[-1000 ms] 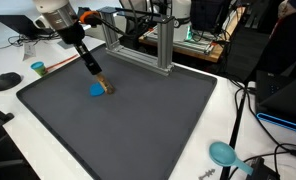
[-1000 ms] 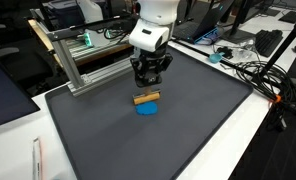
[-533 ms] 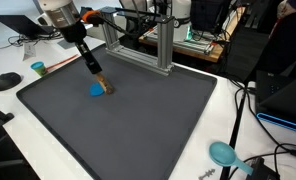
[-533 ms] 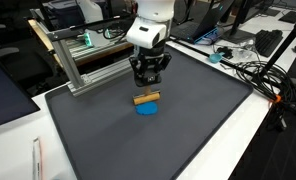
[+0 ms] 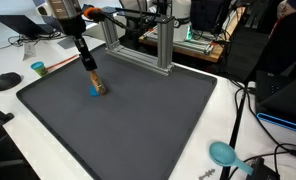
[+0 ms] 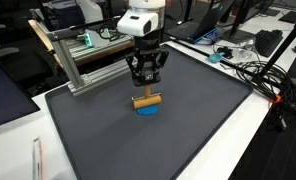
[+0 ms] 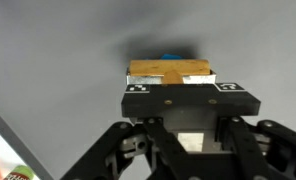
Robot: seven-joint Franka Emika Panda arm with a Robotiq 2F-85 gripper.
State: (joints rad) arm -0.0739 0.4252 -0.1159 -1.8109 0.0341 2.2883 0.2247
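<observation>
Your arm (image 5: 66,12) comes down from above in both exterior views. The white wrist (image 6: 140,22) sits over the black gripper (image 6: 146,88), which points downward. It stands near upright in one exterior view and leans in another. In the wrist view your fingers (image 7: 138,90) are half closed, tips level.

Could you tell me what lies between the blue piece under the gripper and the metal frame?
The wooden roller, then bare dark mat. Both exterior views show the held roller between the blue piece and the metal frame.
</observation>
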